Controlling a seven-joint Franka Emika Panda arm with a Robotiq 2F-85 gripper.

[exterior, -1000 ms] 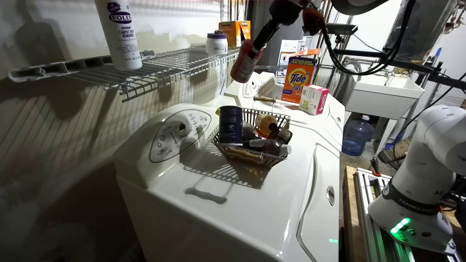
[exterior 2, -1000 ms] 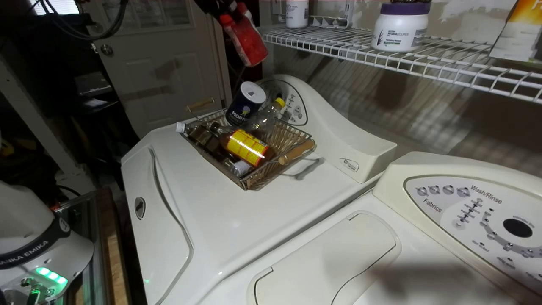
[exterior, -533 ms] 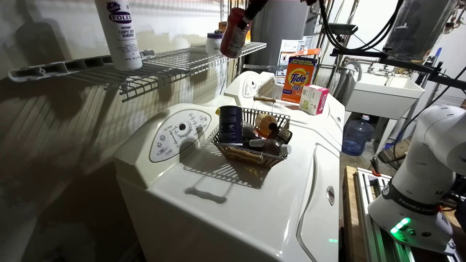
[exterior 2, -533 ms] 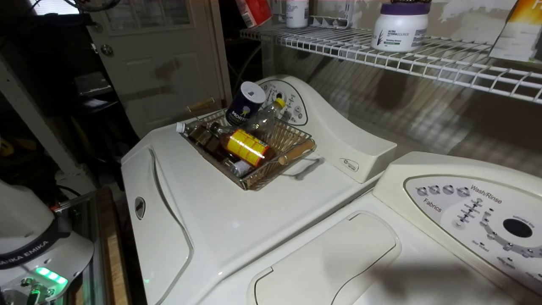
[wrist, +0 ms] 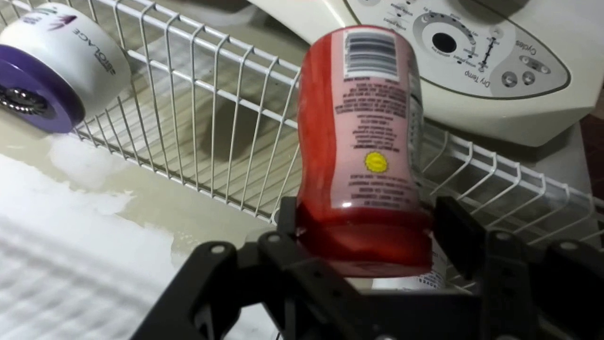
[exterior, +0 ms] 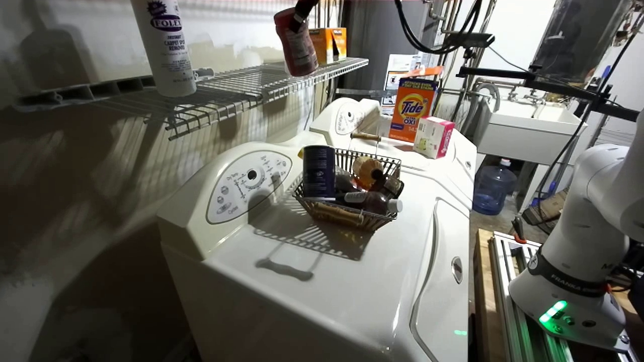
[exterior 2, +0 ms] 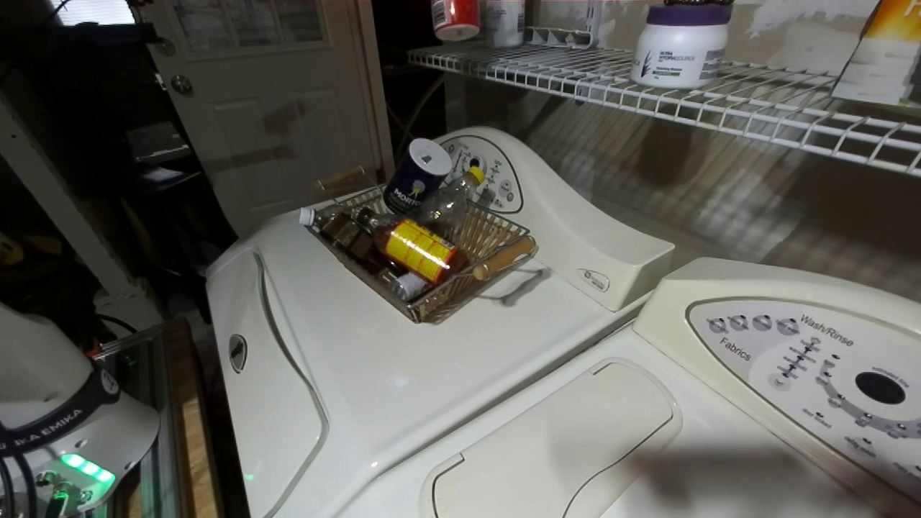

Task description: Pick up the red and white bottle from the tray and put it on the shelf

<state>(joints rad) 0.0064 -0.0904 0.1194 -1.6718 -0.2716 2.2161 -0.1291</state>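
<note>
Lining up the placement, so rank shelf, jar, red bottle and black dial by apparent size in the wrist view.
1. Shelf, crossing the frame
2. Red bottle, enlarged by nearness
3. Jar, cut off at left
4. Black dial

It's dim in here, lit from above: the white wire shelf [exterior: 266, 85] throws slanting stripes down the wall [exterior: 110, 166], and the slatted tray [exterior: 378, 219] casts a striped shadow over the dryer [exterior: 362, 291], whose front edge catches a thin glare. Left of the door [exterior 2: 262, 108] it is mostly dark, and a soft-edged shadow dims part of the near washer [exterior 2: 554, 432]. A green light [exterior: 553, 311] glows on the robot base [exterior: 588, 301]. In the wrist view, stripes across the wall at left are blurred.
</note>
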